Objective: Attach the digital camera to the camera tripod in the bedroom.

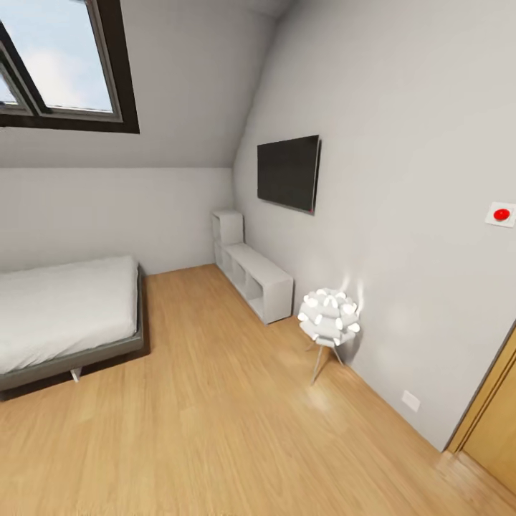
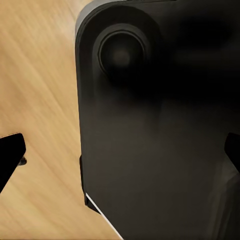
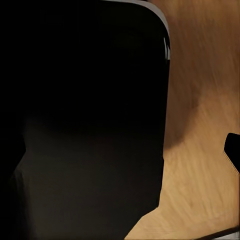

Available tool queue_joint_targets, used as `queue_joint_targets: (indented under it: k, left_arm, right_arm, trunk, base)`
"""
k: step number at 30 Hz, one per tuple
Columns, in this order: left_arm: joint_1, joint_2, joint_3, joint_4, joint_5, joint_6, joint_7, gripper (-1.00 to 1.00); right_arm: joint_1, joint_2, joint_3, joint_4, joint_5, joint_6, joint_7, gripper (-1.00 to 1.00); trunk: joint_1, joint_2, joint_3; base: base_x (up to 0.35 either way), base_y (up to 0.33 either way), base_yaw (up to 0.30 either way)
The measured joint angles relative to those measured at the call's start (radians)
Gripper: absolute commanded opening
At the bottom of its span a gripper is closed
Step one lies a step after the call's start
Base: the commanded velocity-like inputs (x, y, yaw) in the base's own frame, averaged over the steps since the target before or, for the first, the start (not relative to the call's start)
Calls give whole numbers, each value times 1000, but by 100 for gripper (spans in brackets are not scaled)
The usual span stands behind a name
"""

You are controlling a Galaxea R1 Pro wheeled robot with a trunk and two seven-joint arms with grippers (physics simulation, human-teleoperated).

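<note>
I am in the bedroom, with grey walls, a skylight (image 1: 64, 64) in the sloped ceiling and a wood floor (image 1: 215, 416). The digital camera and the camera tripod are out of view. In the left wrist view my left gripper (image 2: 120, 155) is open, one black fingertip (image 2: 10, 155) at each side, and holds nothing. It hangs over my own dark body (image 2: 150, 125) and the floor. In the right wrist view my right gripper (image 3: 120, 150) stands open too. One fingertip (image 3: 232, 150) shows at the edge; the other is lost against my dark body.
A white bed (image 1: 64, 308) stands at the left, a wall TV (image 1: 288, 172) above a low white shelf unit (image 1: 254, 276) along the right wall. A small white ball lamp (image 1: 330, 319) on thin legs stands near that wall. An oak door (image 1: 498, 423) is at the far right.
</note>
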Motion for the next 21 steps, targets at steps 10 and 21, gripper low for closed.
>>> queue_joint_targets:
  k: [10,21]
  left_arm:
    - [0,0,0,0,0,0,0,100]
    - [0,0,0,0,0,0,0,100]
  right_arm:
    - [0,-2,0,0,-1,0,0,100]
    - [1,-1,3,0,2,2,0,100]
  trunk:
    - [0,0,0]
    - [0,0,0]
  base:
    - [0,0,68]
    - [0,0,70]
